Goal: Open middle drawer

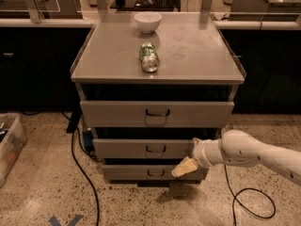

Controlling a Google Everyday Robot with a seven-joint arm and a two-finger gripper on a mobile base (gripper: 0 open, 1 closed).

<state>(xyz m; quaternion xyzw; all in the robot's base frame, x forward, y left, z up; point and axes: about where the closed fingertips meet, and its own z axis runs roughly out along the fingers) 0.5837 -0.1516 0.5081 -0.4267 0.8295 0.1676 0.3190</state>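
Well, from the camera view, my pincer hangs low in front of the grey cabinet, at the right end of its drawer fronts. It is released: 1 pale finger points down and left across the right part of the bottom drawer, while the other shows only as a small tip at the upper right corner of the middle drawer. Nothing is held between them. My white arm runs off to the right behind the pincer.

The middle drawer is the 2nd of 3 fronts and stretches away to the left of the pincer, level with it. Its dark loop handle sits at the centre, left of the pincer and apart from both fingers. A dark gap lies above the front; how far out the drawer stands I cannot tell.

Above the pincer is the top drawer. Higher up and to the left, on the cabinet top, a green can lies on its side, with a white bowl beyond it. Far left of the pincer, a black cable trails over the speckled floor, and a clear bin stands at the edge.
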